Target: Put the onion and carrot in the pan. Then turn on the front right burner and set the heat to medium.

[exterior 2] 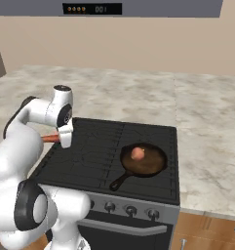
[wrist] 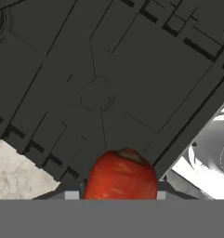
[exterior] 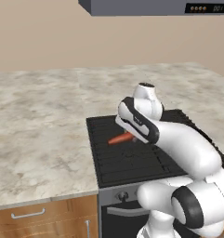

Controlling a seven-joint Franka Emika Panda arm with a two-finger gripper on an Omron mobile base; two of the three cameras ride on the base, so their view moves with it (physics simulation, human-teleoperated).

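White robot arm bends forward and low, its wrist turned down, gripper (wrist: 119,193) closed around the carrot (wrist: 121,175).

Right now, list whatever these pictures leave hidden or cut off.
- Slim orange-red carrot: its far end hidden behind the white arm in the left base view.
- Small black stove knobs: settings too small to read, right base view.

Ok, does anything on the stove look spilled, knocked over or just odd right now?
Nothing stands out. The pan sits flat on the cooktop at its front right with the onion inside. The carrot is off the grate, pinched in the gripper over the cooktop's left side.
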